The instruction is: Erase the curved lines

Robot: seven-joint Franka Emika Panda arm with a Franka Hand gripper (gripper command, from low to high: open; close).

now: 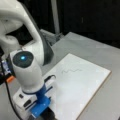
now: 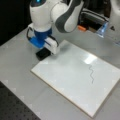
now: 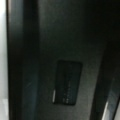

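Front view | claw (image 2: 43, 53) over black block (image 2: 43, 53) at white board's (image 2: 62, 75) corner, jaw state unclear | curve lines (image 2: 91, 74) unerased, well apart toward opposite edge

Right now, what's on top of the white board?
On the white board there is a thin wavy line, not rubbed out. The gripper sits at the board's corner over a dark block; the arm hides what lies beneath it.
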